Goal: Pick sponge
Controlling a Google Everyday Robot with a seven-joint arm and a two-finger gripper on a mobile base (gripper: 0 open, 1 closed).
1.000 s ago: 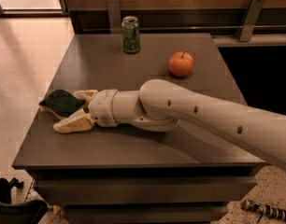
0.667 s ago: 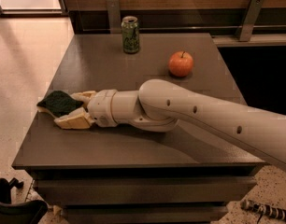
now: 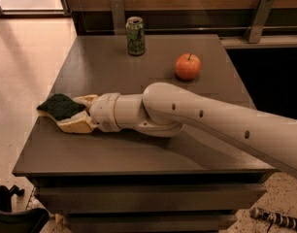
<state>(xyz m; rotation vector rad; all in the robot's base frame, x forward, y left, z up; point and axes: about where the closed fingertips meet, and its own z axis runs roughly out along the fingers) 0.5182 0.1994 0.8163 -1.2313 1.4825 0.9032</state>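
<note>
The sponge, dark green on top with pale yellow foam below, lies near the left edge of the dark table. My gripper lies low over the table at the sponge's right end. One pale yellow finger is behind the sponge and the other is in front. Both press against it, and the sponge still rests on the table. The white arm reaches in from the right.
A green soda can stands at the back of the table. A red apple sits at the back right. A wooden wall with metal brackets runs behind, and pale floor lies to the left.
The front finger has moved in toward the sponge, narrowing the gap. The sponge has slid slightly left toward the table's edge.
</note>
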